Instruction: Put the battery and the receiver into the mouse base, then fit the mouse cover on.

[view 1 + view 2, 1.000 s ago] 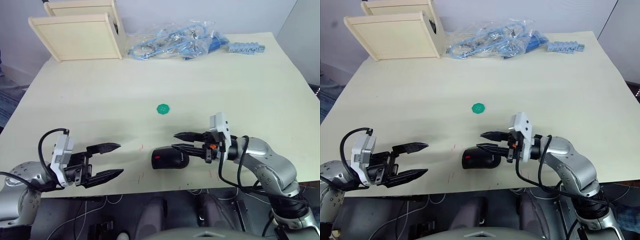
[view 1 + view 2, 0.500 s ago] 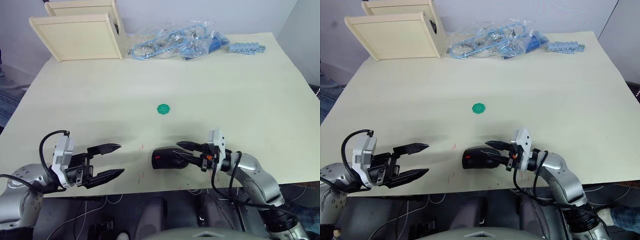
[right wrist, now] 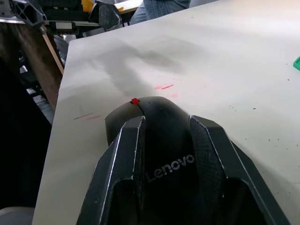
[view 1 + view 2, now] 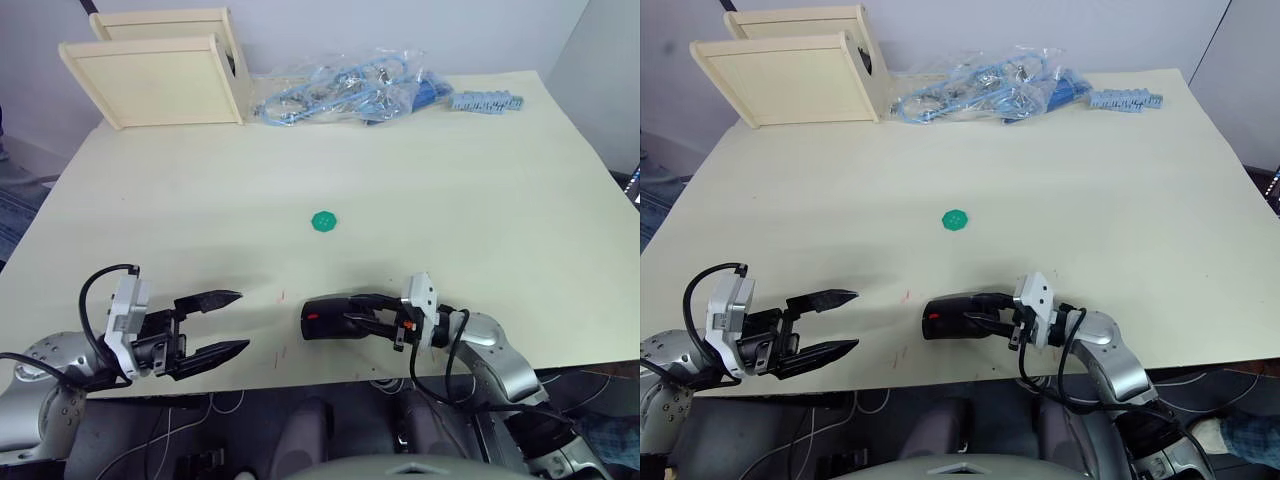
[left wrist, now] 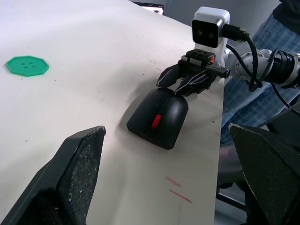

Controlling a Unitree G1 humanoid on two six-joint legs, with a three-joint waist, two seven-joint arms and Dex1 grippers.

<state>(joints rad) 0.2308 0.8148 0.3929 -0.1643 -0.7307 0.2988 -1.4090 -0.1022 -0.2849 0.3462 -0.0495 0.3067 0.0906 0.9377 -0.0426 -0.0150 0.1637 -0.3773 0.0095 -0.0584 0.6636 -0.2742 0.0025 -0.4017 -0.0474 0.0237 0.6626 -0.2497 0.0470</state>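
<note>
On the robot's left, the left gripper [image 4: 222,322] is hovering just above the near edge of the pale table [image 4: 480,190], its two black fingers spread wide with nothing between them. Far behind it, at the table's back corner, one light wooden rack with two slanted panels is standing. Moving toward the middle, one small green octagonal disc [image 4: 324,220] is lying flat on the open tabletop, well apart from both grippers. Nearer the front edge, one black mouse [image 4: 328,317] is sitting on the table with its cover on (a single red scroll wheel is showing on its top, and the word Lenovo is readable on the shell in the right wrist view). Whether the battery is inside cannot be told. Just to its right, the right gripper [image 4: 362,314] is reaching in low and level, its two fingers [image 3: 124,154] lying along either side of the mouse's rear and narrowed onto the shell, pressing against it as far as the wrist view shows. Along the far edge, one heap of clear plastic bags holding blue cables [image 4: 350,92] is lying beside one grey-blue strip of connected parts [image 4: 486,101].
</note>
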